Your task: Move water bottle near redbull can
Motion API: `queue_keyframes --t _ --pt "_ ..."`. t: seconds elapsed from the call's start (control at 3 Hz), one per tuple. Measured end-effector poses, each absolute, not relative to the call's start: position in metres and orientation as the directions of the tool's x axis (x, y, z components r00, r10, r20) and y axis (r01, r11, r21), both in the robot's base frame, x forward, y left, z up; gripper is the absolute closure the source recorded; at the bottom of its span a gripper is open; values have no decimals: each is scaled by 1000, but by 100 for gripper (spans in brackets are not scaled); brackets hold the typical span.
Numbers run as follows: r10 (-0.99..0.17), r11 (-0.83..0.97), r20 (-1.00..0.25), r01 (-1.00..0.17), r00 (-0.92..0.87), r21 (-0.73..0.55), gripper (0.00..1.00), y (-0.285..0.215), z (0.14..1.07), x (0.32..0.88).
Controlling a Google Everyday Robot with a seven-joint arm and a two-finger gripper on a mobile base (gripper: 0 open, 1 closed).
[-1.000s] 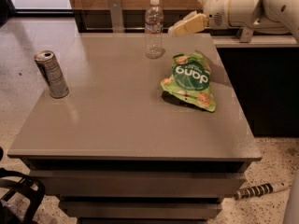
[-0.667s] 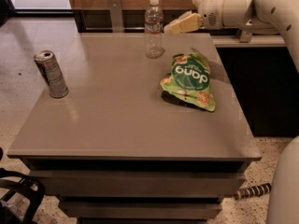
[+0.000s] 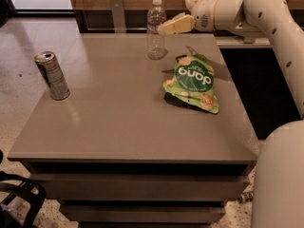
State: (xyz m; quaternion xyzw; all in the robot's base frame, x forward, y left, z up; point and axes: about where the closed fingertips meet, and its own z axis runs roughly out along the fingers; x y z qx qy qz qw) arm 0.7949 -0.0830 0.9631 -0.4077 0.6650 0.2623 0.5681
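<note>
The water bottle (image 3: 156,28), clear with a white cap, stands upright near the table's far edge. The redbull can (image 3: 52,75), silver and blue-grey, stands upright near the left edge, far from the bottle. My gripper (image 3: 167,27) reaches in from the right on the cream arm, at mid-height of the bottle, its fingertips right beside the bottle's right side. It holds nothing that I can see.
A green snack bag (image 3: 192,81) lies on the grey table (image 3: 118,127) right of centre, below the arm. A dark counter stands to the right and a low ledge behind the table. A black chair base is at bottom left.
The gripper has moved left toward the water bottle and now sits right next to it. Bottle, can and bag have not moved.
</note>
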Motion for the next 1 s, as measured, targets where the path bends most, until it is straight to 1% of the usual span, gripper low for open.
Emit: queue_keyframes --t 0.67,1.0 --pt "-169 500 -985 -863 -19 -70 0 -49 954 811" --pt "-131 497 -991 -866 -24 -45 0 -42 946 816"
